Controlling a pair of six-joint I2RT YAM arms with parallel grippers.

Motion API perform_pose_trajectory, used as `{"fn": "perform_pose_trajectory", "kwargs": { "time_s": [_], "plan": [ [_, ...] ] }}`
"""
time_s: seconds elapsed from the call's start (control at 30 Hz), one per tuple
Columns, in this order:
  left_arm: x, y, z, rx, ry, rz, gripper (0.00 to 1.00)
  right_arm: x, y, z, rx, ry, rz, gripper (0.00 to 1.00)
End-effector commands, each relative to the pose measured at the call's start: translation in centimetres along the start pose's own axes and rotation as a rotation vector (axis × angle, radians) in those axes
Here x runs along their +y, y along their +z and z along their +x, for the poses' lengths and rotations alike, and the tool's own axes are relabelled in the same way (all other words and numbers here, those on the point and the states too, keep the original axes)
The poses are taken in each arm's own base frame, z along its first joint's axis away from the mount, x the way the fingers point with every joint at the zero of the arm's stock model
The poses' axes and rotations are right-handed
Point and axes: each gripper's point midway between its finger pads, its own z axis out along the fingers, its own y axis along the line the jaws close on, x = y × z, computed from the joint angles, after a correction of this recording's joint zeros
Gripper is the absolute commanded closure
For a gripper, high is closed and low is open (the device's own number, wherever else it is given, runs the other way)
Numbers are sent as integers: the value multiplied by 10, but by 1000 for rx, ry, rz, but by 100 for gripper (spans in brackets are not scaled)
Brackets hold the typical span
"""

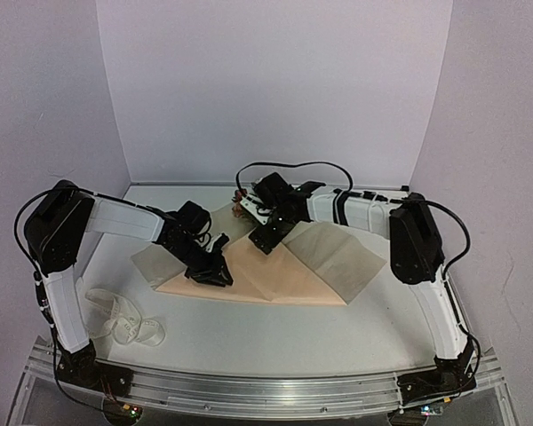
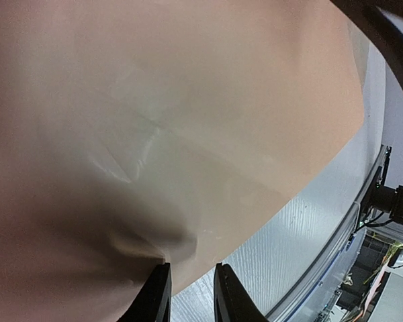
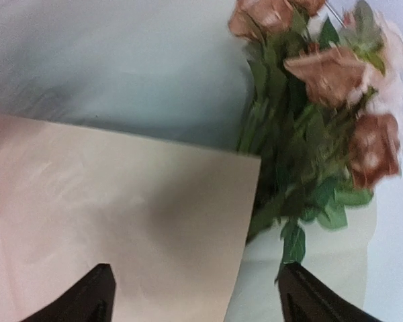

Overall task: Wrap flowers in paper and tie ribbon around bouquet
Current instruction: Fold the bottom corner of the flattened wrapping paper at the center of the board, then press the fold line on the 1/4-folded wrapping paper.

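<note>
Midway through the wrap: we see the paper (image 1: 284, 280) lying on the table (image 1: 249, 337), creased into broad flaps but not yet rolled into a cone. The flowers (image 3: 322, 87) lie at its far edge, heads poking out past the paper and stems running down beside one folded flap. The right gripper (image 3: 196, 275) hovers over that flap with jaws spread wide and nothing between them. The left gripper (image 2: 191, 268) sits at the sheet's near-left edge with its jaws close together. The paper puckers right at the fingertips, but we cannot tell whether it is actually pinched. The ribbon (image 1: 124, 321) lies in loose loops by the left arm's base, well apart from the paper, so the tying is all to come. No containers are in view (the half-folded sheet is the only thing holding anything).
</note>
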Motion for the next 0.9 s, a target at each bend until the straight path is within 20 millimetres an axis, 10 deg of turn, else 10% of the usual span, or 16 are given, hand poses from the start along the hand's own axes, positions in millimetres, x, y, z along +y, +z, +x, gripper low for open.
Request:
{"fn": "perform_pose_trajectory", "kwargs": {
  "time_s": [0.0, 0.2, 0.43, 0.87],
  "plan": [
    [-7, -4, -11, -52, 25, 15, 76, -35, -110, -10, -83, 285, 64, 2],
    [-24, -10, -19, -73, 93, 60, 75, -23, -164, 61, -1, 625, 15, 2],
    [-61, -6, -14, -72, 228, 104, 75, 16, -176, 151, 128, 776, -100, 5],
    [-135, 44, -12, 6, 433, 172, 76, 40, -144, 193, 140, 813, -444, 12]
  ]
}}
